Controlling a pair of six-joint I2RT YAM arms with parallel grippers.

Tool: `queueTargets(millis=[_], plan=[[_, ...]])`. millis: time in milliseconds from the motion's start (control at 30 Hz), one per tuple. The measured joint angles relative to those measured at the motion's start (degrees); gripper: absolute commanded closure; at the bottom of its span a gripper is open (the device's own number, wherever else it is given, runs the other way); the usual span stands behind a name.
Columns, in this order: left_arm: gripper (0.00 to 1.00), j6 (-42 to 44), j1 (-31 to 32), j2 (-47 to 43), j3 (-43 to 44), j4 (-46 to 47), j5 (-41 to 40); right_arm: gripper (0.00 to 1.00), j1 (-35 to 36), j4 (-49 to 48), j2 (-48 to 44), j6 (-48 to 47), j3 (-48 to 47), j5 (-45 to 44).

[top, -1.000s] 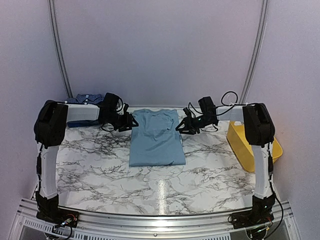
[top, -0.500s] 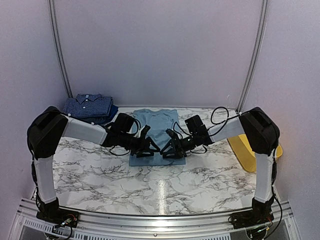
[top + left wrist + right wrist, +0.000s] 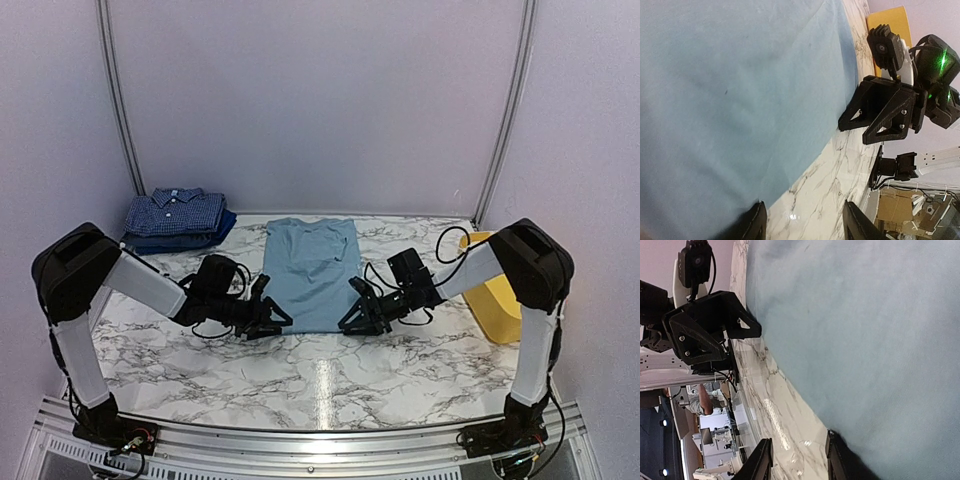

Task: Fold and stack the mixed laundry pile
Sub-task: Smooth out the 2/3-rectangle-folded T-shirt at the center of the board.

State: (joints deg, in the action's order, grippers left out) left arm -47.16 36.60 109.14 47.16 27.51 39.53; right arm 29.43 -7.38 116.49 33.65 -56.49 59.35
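Light-blue T-shirt [image 3: 308, 270] is lying flat on the marble table [image 3: 320, 385] as the left gripper [image 3: 274, 320] and right gripper [image 3: 352, 321], jaws spread, are straddling its near corners.

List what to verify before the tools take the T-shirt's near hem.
1. Left tool open: ok.
2. Right tool open: ok.
3. One tool at each near corner of the T-shirt: ok.
4. T-shirt lying flat, no bunching: ok.
5. Hem between each tool's fingers: cannot tell; the wrist views show cloth reaching only one finger of each.
6. Check shirt and tub apart from the T-shirt: ok.
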Motion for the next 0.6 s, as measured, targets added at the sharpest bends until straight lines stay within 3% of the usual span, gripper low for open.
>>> queueTargets(millis=[300, 600], plan=[[0.62, -0.5, -3.0, -16.3, -11.0, -3.2, -4.6, 0.73, -4.0, 14.5, -16.1, -5.7, 1.3, -7.3], [0.66, 1.7, -3.0, -14.9, -10.3, -12.9, -12.3, 0.71, -6.4, 25.7, -10.6, -11.6, -0.1, -17.9]])
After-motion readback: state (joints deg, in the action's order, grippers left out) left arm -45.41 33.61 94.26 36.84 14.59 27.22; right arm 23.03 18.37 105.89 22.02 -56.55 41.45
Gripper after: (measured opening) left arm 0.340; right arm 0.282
